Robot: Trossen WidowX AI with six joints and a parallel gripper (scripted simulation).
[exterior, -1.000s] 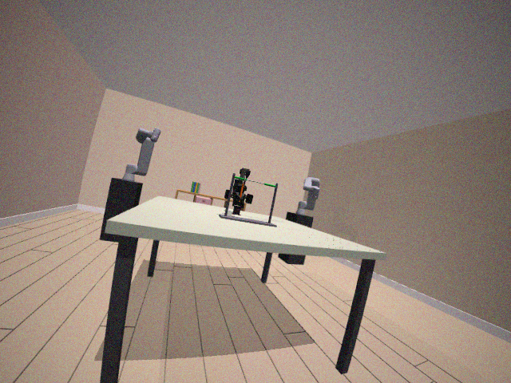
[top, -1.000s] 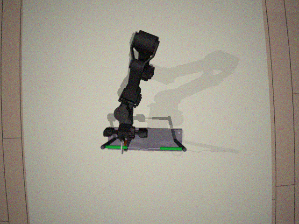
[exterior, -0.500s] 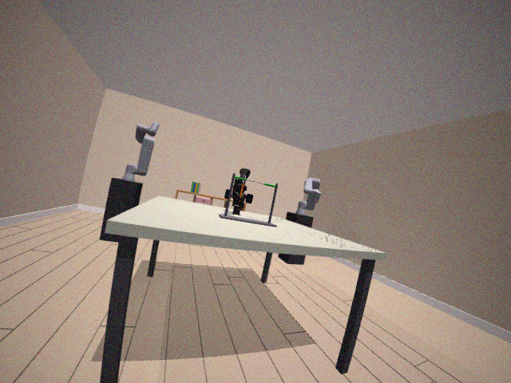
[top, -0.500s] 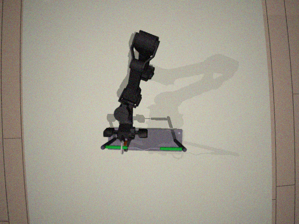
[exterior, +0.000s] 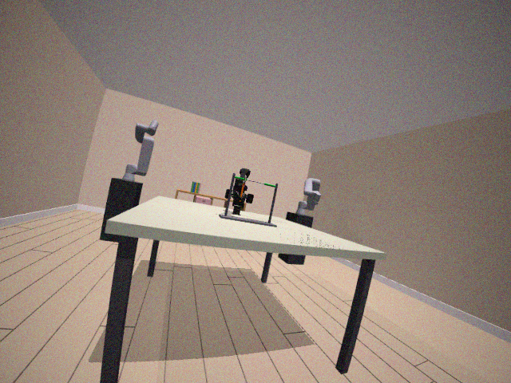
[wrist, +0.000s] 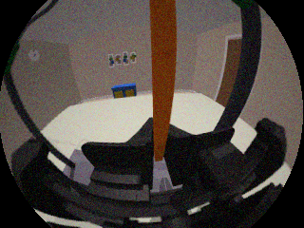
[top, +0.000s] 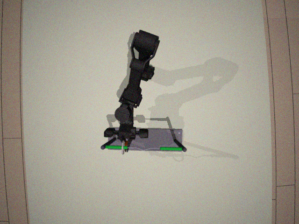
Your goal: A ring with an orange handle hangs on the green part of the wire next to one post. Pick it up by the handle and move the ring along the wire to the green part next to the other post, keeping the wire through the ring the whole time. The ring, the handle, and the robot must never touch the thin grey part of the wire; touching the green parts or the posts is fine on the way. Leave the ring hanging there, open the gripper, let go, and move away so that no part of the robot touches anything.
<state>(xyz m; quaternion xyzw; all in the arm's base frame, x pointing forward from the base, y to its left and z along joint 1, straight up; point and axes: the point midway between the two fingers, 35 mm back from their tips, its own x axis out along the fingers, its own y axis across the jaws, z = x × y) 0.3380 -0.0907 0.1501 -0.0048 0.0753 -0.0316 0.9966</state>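
The pale ring (top: 123, 150) is around the left green part (top: 112, 147) (exterior: 239, 178) of the wire in the top view, close to that part's inner end. Its orange handle (top: 125, 143) (exterior: 242, 189) (wrist: 162, 71) hangs below, nearly upright. My gripper (wrist: 154, 120) is shut on the handle, with a finger on each side of its lower part. The left post (top: 103, 147) (exterior: 229, 193) (wrist: 249, 62) is close beside it. The thin grey wire (top: 145, 149) runs with bends to the right green part (top: 171, 148) (exterior: 270, 184) at the right post (top: 184, 149) (exterior: 273, 203). The ring is out of the wrist view.
The grey base plate (top: 157, 137) (exterior: 247, 221) lies on the pale table (top: 72, 180) (exterior: 185, 223) under the wire. My arm (top: 135, 81) reaches over from behind the frame. Two grey robot arms on black pedestals (exterior: 119, 210) (exterior: 293, 238) stand beyond the table.
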